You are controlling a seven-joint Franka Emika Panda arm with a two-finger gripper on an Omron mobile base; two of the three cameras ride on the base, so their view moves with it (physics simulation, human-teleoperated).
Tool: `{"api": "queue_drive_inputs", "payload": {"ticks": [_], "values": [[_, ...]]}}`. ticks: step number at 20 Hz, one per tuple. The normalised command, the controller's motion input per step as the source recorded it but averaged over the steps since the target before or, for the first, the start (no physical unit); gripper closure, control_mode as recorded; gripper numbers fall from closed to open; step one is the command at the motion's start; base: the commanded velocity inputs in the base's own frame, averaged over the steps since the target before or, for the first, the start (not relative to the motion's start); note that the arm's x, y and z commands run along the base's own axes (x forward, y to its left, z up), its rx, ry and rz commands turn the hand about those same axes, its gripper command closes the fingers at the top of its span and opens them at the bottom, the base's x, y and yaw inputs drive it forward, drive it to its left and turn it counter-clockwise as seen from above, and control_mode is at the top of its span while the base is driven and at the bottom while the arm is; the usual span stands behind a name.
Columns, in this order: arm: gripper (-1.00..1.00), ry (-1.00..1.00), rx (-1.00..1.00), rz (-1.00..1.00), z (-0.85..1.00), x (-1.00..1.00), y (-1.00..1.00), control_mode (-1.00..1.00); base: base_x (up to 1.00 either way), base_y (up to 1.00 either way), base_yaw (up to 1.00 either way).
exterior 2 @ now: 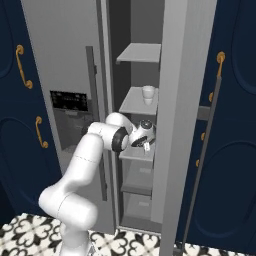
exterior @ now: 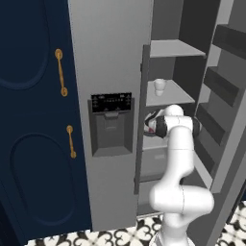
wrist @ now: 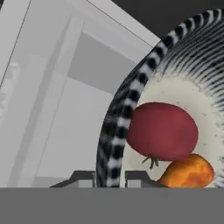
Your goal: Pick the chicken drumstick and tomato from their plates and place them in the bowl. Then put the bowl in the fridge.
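Hand view is looking straight down into the bowl (wrist: 131, 100), whose striped black-and-white rim is curving from twelve o'clock round to six o'clock, where the two dark fingers (wrist: 136, 177) are pinching it, one tip on either side of the wall, narrowed onto the rim. Inside, against the pale, finely ribbed interior, the tomato (wrist: 162, 131) is lying as a smooth, dull-red round with a small green stalk showing at its six o'clock edge. Touching it at about five o'clock, the chicken drumstick (wrist: 188, 173) is showing its glossy golden-orange bulbous end; the bone end cannot be made out. Beyond the rim, at nine o'clock, flat pale grey panels of the fridge interior are running in plain angled planes.

Left base view is showing the fridge (exterior: 110, 72) standing in brushed grey steel, its dark dispenser panel (exterior: 111, 124) sitting in the closed door and the other door hanging open at three o'clock with dark shelf bins. The white arm is reaching in toward the middle shelves, and the gripper (exterior: 153, 124) is sitting just inside the opening, with a little red visible beside it. A small white cup (exterior: 159, 87) is standing on the shelf (exterior: 168, 96) above the hand. Navy cabinets (exterior: 33, 120) with gold handles (exterior: 60, 73) are flanking the fridge at nine o'clock, above a black-and-white patterned tile floor (exterior: 120, 236).
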Motion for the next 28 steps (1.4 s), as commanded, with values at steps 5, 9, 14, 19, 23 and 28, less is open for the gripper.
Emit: {"api": "queue_drive_inputs", "payload": {"ticks": [5, 9, 14, 19, 23, 28], "values": [[-1.00, -0.12, 0.00, 0.10, 0.00, -0.20, 0.00, -1.00, 0.00, 0.00, 0.00], [-1.00, -0.19, 0.00, 0.06, 0.16, -0.22, 0.00, -1.00, 0.00, 0.00, 0.00], [-1.00, -0.13, 0.00, 0.01, 0.23, -0.91, 0.04, -1.00, 0.00, 0.00, 0.00], [-1.00, -0.02, 0.00, 0.00, 0.07, -0.76, 0.04, -1.00, 0.00, 0.00, 0.00], [-1.00, -0.10, -0.03, 0.00, 0.89, -0.72, 0.06, -1.00, 0.00, 0.00, 0.00], [-1.00, 0.00, -0.08, 0.00, 1.00, -0.99, 0.00, -1.00, 0.00, 0.00, 0.00]]}}
